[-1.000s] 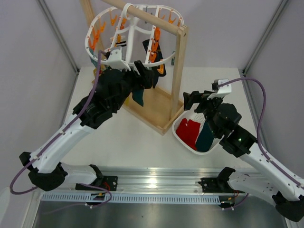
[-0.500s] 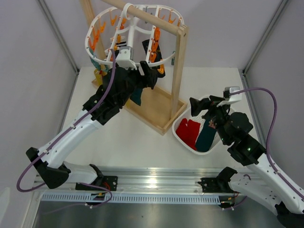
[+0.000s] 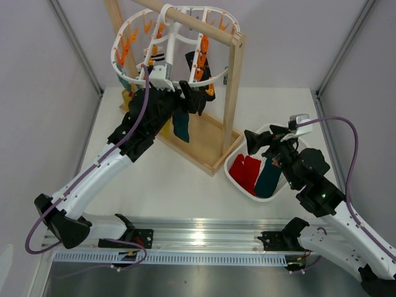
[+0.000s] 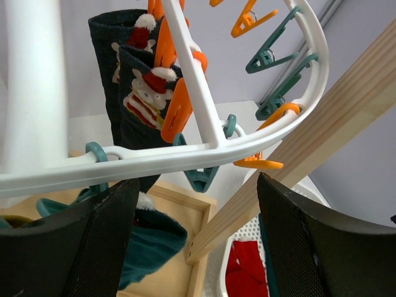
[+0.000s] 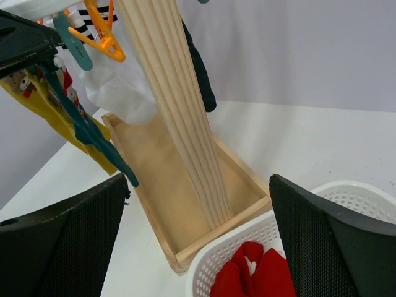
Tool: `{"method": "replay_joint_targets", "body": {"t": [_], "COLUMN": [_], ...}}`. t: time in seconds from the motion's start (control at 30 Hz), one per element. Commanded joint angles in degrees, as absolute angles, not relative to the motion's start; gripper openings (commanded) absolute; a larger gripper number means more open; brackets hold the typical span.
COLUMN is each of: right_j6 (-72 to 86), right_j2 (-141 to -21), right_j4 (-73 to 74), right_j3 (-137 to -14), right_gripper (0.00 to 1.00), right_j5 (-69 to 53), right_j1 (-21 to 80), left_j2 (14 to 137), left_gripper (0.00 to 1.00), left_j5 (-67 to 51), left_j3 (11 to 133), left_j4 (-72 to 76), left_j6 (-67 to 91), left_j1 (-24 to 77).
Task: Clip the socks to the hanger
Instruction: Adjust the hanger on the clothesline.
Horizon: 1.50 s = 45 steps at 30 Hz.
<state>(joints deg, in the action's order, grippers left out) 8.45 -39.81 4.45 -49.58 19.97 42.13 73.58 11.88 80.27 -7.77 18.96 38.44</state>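
Note:
The white hanger hangs from the wooden rack, with orange and teal pegs around its ring. My left gripper is open and empty just under its near rim. A teal sock dangles below that rim beside my left finger; its top is hidden. Navy patterned socks hang clipped behind. A yellow sock and a white sock also hang there. My right gripper is open and empty above the basket, which holds red socks and a teal sock.
The light wooden rack has an upright post between the hanger and the basket, and a tray-like base on the table. The post crosses the right wrist view. The basket's rim lies well below my right gripper.
My left gripper has moved slightly down and sideways along the hanger's near rim, and the teal sock now hangs lower and free of it. My right gripper barely moved.

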Motion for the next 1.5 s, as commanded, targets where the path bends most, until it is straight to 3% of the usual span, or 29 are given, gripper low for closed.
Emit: {"method": "replay_joint_targets", "body": {"t": [0.0,1.47], "right_j6": [7.3,6.9], "right_j2": [-38.9,-39.3], "right_j4": [2.0,0.6], "right_j3": [-49.4,-48.3], "right_gripper": [0.99,0.99], "right_j5": [18.9,14.7], "right_j1": [41.8,41.3], "left_j2": [72.2,70.9], "left_gripper": [0.8,0.79], "left_j5": [8.4,4.8], "left_j3": [79.9,75.1], "left_j4": [-3.9,2.8], "left_j6": [18.2,18.6], "left_j1": [37.1,35.4]}}
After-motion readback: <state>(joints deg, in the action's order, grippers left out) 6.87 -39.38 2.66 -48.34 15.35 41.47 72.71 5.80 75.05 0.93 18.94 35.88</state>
